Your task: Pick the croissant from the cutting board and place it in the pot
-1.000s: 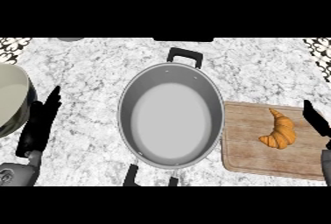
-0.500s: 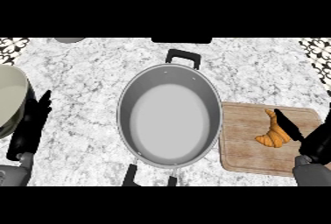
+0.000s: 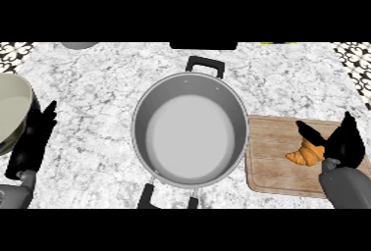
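A golden croissant [image 3: 305,154] lies on the wooden cutting board [image 3: 274,157] at the right of the counter. My right hand [image 3: 340,143] hovers over the croissant's right side, its thumb over the croissant's upper end and its fingers to the right of the croissant; part of the croissant is hidden under it. Whether the hand touches the croissant I cannot tell. The large steel pot [image 3: 191,130] with black handles stands in the middle, with nothing inside. My left hand [image 3: 33,142] rests open at the left edge, fingers up.
A pale green round dish [image 3: 11,115] sits at the far left, just beside my left hand. Patterned tiles show in the top corners. A dark object [image 3: 203,45] and a grey one [image 3: 78,45] lie along the counter's back edge.
My right hand has moved left and down from the right edge onto the cutting board and now covers part of the croissant. The left hand has barely shifted.
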